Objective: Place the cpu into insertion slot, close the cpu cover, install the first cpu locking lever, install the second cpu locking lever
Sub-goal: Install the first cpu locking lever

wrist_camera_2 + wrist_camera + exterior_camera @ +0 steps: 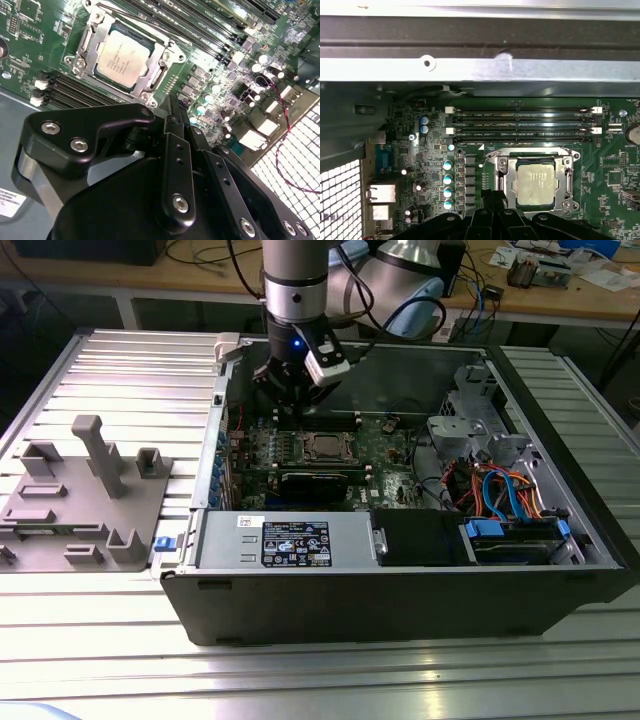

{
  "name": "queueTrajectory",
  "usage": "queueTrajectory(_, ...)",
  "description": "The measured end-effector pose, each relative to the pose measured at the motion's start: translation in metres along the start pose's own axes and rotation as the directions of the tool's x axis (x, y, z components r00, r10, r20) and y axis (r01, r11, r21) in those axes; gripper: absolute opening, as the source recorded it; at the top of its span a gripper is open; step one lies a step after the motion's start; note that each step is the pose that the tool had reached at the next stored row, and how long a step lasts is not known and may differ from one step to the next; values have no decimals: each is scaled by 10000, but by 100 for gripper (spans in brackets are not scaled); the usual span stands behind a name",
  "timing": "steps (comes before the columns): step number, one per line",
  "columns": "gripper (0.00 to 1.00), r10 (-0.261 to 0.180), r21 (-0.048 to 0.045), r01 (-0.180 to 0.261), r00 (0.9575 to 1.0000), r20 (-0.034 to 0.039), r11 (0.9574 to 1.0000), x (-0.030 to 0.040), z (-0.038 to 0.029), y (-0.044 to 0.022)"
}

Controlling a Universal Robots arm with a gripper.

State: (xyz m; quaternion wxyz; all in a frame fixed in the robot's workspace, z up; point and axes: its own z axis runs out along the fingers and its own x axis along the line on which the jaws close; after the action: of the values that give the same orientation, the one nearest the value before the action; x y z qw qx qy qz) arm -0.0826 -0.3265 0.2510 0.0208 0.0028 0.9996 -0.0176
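The cpu (322, 447) (122, 57) (536, 185), a silver-grey square chip, lies flat in the insertion slot (80, 62) (570, 205) on the green motherboard. The silvery cpu cover (164, 56) (503, 181) is folded down around the chip's edges. A thin wire locking lever (520, 149) runs along one side of the socket. My black gripper (290, 403) (173, 103) (493, 197) hangs over the board just beside a socket corner, in the exterior view a little left of and behind the chip. Its fingers are shut together with nothing between them.
The open computer case (400, 600) stands on a ribbed metal table. Long memory slots (520, 122) run beside the socket, with capacitors (448, 178) near the gripper. A power supply (290, 540) and cables (490, 490) fill the case's near side. A grey fixture (85, 490) lies left.
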Motion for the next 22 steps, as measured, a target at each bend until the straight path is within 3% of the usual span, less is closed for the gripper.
queueTrajectory(14,11,-5,1,5,10000,0,10000,172,-8,9)
queueTrajectory(22,11,-8,-7,8,10000,1,10000,207,-14,143)
